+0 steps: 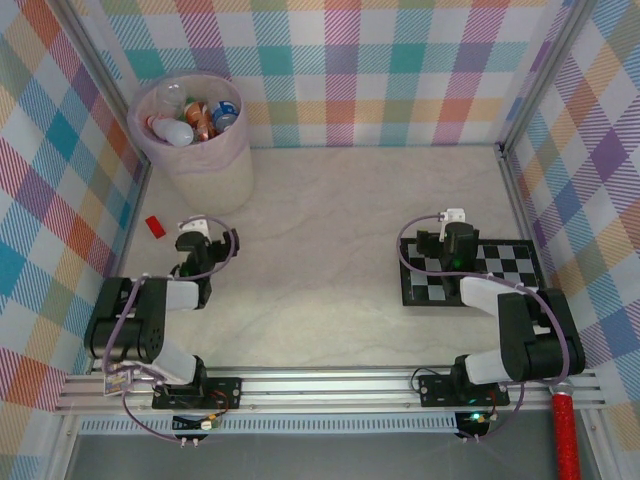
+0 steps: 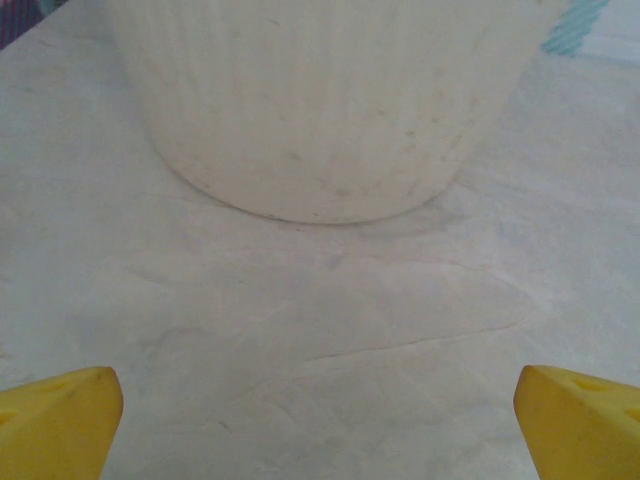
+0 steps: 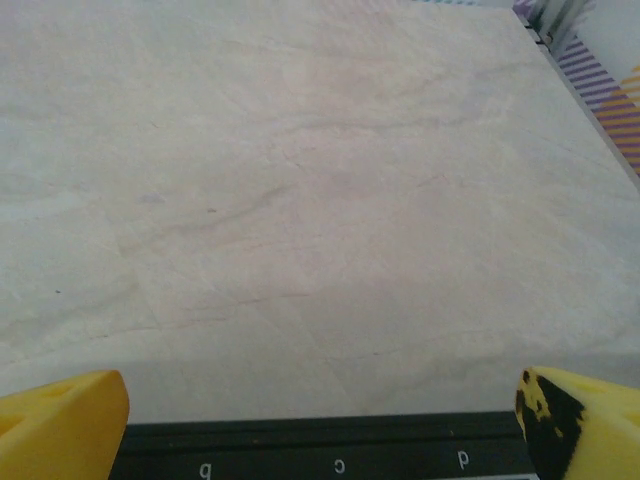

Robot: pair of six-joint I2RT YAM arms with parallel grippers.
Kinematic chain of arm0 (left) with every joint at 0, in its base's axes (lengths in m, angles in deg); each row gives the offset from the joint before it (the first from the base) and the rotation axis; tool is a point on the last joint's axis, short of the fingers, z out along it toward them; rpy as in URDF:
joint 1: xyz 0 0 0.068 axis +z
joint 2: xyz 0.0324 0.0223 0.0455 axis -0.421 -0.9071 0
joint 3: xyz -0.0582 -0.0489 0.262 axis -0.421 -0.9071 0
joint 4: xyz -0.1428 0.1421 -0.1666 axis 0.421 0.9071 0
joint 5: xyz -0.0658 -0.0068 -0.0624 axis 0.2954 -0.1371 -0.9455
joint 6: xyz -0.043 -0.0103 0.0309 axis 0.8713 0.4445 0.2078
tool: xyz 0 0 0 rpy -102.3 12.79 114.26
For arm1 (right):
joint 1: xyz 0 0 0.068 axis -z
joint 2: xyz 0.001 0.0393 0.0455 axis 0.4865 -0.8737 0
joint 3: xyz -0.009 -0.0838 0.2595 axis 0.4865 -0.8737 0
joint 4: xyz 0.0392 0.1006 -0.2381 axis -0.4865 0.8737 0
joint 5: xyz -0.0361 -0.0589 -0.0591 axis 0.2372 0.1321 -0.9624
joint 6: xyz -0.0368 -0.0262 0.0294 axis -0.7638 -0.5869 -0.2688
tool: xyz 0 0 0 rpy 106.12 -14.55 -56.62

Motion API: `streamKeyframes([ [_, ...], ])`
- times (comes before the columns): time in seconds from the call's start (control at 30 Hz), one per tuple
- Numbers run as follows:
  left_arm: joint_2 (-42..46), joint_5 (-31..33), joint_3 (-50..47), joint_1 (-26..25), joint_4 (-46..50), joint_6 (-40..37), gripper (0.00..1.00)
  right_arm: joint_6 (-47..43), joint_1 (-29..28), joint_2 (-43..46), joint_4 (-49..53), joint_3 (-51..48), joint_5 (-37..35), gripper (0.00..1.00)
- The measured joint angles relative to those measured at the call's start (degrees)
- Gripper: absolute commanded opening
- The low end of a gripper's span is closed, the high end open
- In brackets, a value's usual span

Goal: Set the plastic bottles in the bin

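Note:
The bin point(image 1: 200, 160) stands at the far left corner, pale and round, lined with a pinkish bag. Several plastic bottles point(image 1: 196, 118) lie inside it, clear with red, blue and orange labels. My left gripper point(image 1: 194, 226) sits low in front of the bin, open, with nothing between its yellow fingertips point(image 2: 60, 420). Its wrist view shows the bin's ribbed wall point(image 2: 320, 110) straight ahead. My right gripper point(image 1: 455, 218) rests open over the far edge of the checkerboard, its yellow fingertips point(image 3: 580, 420) wide apart above bare table.
A small flat red block point(image 1: 154, 226) lies by the left wall, left of my left gripper. A black-and-white checkerboard point(image 1: 505, 265) lies under the right arm, its lettered edge point(image 3: 330, 455) at the bottom of the right wrist view. Plaid walls enclose the table.

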Motion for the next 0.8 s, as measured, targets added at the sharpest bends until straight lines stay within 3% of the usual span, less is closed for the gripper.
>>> streamKeyframes([
  [0.23,-2.1,1.8,-0.1,-2.4,-1.0,-2.2,1.0,0.5,0.4,-4.8,-6.6,0.0,4.5,0.99],
  [0.43,-2.1,2.2,-0.1,-2.4,-1.2,-2.8,1.0,2.2,6.3,-8.0,-12.7,-3.1,12.8,0.99],
  [0.8,-2.1,2.2,-0.1,-2.4,-1.4,-2.8,1.0,2.6,6.4,-8.1,-15.1,-3.2,16.7,0.99],
])
